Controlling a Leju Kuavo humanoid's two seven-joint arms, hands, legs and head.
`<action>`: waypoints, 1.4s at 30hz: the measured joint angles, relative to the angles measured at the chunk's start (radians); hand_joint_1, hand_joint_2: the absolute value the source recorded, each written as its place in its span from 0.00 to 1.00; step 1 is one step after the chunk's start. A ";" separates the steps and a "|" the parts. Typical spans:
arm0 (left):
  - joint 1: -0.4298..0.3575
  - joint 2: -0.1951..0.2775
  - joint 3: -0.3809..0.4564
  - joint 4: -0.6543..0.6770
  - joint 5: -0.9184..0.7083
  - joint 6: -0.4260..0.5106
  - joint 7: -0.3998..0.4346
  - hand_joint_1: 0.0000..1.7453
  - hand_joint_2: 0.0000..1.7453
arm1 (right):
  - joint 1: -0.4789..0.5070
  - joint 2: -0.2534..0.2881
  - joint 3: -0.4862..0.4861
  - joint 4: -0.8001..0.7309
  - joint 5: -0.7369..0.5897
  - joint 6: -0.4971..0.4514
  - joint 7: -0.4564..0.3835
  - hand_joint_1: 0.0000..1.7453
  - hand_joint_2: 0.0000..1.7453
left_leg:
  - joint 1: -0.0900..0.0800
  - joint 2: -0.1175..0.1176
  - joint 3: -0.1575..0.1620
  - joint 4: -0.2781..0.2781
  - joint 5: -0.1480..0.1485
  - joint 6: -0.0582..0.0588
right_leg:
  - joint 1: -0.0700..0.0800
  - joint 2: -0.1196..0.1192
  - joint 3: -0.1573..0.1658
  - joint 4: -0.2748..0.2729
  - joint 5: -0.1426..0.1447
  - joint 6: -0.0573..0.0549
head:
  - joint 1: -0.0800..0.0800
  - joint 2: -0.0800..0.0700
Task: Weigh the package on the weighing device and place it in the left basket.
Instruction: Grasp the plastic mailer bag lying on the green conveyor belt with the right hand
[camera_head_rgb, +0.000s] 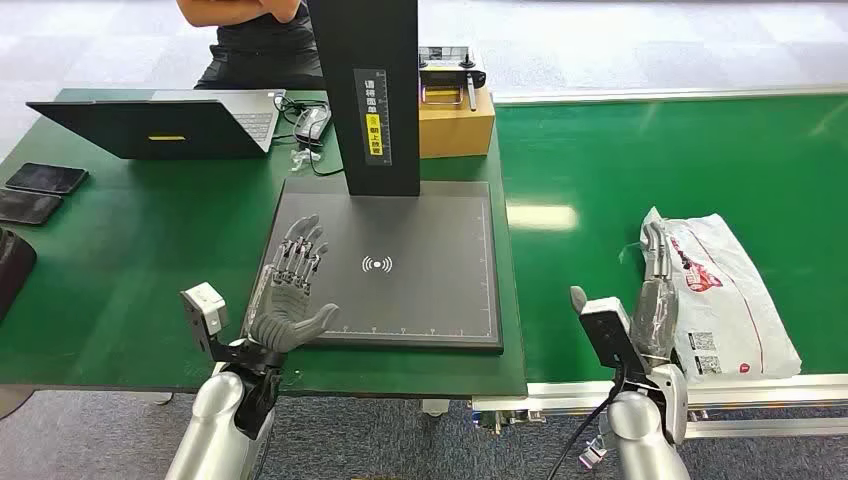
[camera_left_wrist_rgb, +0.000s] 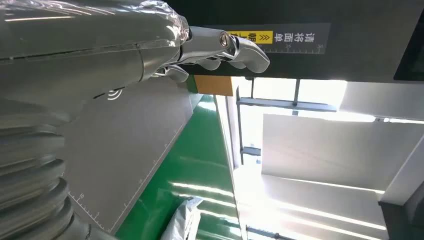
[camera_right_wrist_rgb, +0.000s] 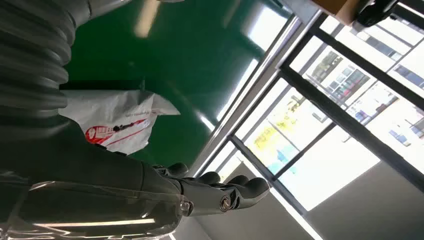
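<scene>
At the far left of the green felt-like table (camera_head_rgb: 130, 230) lie two flat black phones (camera_head_rgb: 45, 178), glossy and rectangular, near an open dark laptop (camera_head_rgb: 160, 125) with a matte lid. A person in dark clothes (camera_head_rgb: 260, 40) stands behind it. The left hand (camera_head_rgb: 293, 290) hovers over the left part of the weighing device (camera_head_rgb: 400, 265), a square, matte grey plate with a fine ruled border and a white wireless mark at its middle; the hand's jointed metal fingers (camera_head_rgb: 300, 250) are stretched out and slightly spread, the thick grey thumb out to the side, and nothing is in its grasp. A tall black rectangular column (camera_head_rgb: 365, 90) with a yellow label rises from the plate's back edge. Just beside the column sits a brown cardboard box (camera_head_rgb: 455, 125) with a small black device on top. To the right runs the smooth, shiny green conveyor belt (camera_head_rgb: 620, 160), framed in pale metal rail. The package (camera_head_rgb: 725, 290), a crinkled white plastic mailer with red print and barcode labels, lies on the belt at the right. The right hand (camera_head_rgb: 652, 290) stands against the package's left edge, fingers extended and loosely together along it, not closed around it.
</scene>
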 joint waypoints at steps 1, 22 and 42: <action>0.001 0.000 0.000 0.000 0.001 0.001 0.000 0.00 1.00 | 0.000 -0.001 -0.003 0.002 -0.002 -0.001 0.003 0.00 1.00 | 0.000 0.000 0.000 0.000 0.000 0.000 | 0.000 0.000 0.000 0.000 0.000 0.000 | 0.000 0.000; 0.062 0.023 -0.002 -0.021 0.039 0.028 -0.016 0.00 1.00 | -0.115 -0.059 -0.120 0.172 -0.046 -0.065 0.025 0.00 1.00 | 0.000 0.000 0.000 0.000 0.000 0.000 | 0.000 0.000 0.000 0.000 0.000 0.000 | 0.000 0.000; 0.083 0.032 -0.005 -0.057 0.042 0.022 0.009 0.00 1.00 | -0.238 -0.160 -0.301 0.461 0.525 -0.284 0.231 0.00 1.00 | 0.000 -0.001 0.000 0.000 0.000 0.000 | 0.000 -0.001 0.000 0.000 0.000 0.000 | 0.000 0.000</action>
